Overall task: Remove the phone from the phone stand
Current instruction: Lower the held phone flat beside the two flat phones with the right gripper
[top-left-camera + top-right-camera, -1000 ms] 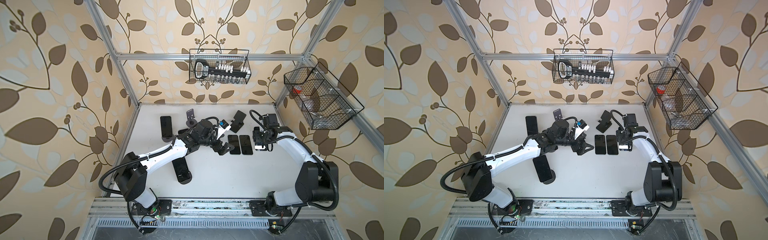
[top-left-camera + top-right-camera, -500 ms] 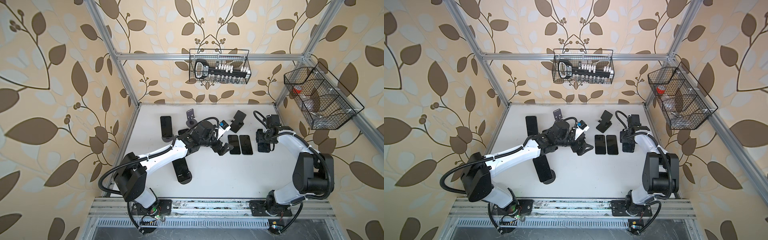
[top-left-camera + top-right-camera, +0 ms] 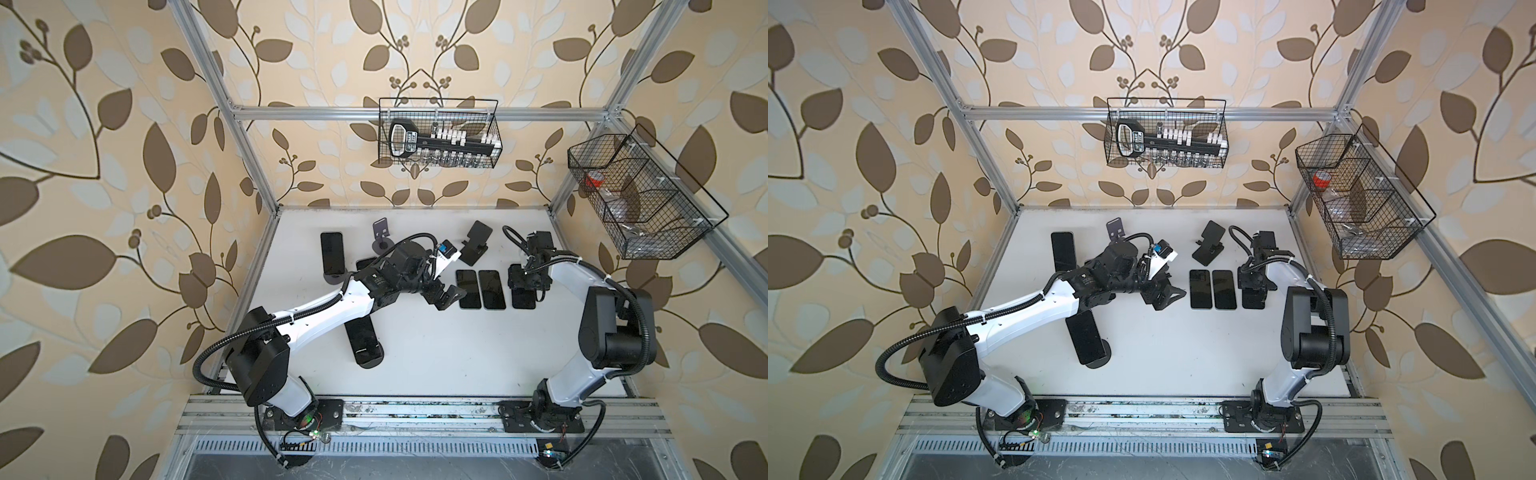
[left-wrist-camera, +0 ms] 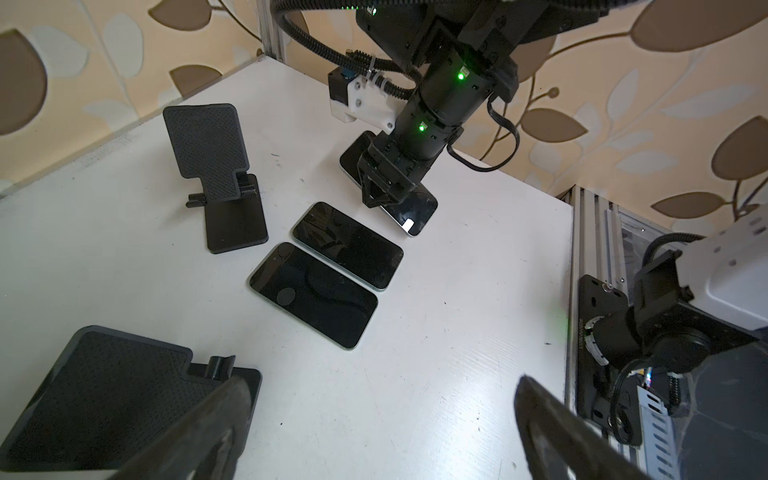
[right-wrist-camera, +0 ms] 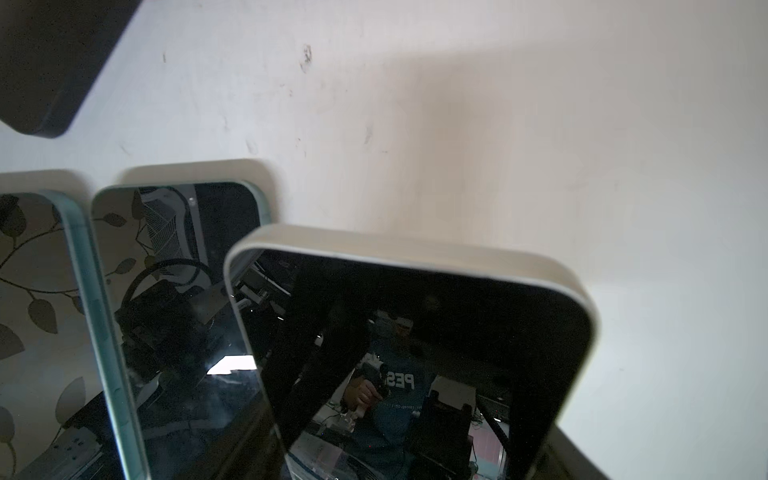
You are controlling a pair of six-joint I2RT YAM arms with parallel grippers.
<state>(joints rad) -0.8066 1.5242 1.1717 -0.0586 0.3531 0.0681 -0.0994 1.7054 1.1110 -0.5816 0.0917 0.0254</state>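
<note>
Only one bit of lettering reads: "PES", on a blue shirt mirrored in the dark screen of the phone [image 5: 415, 332]. The label on the black item in the back wire basket [image 3: 438, 133] is too small to make out.

That phone has a pale rim and lies screen up in the right end effector [image 3: 524, 284], whose jaws are pinched on its long sides around the middle. Its long axis runs front to back, parallel to the teal-edged phone pair [image 3: 491, 289] just beside it. Whether it rests on the bench [image 3: 436, 353] or hangs just above it is unclear. A bare folding phone stand [image 3: 476, 249] sits near, behind the pair.

The left end effector [image 3: 446, 297] hangs spread wide and empty on the pair's other side.

White and scuffed, the bench sits inside an aluminium frame. Beige wallpaper with brown leaves covers the walls, and a second wire basket [image 3: 640, 199] hangs at the right.
</note>
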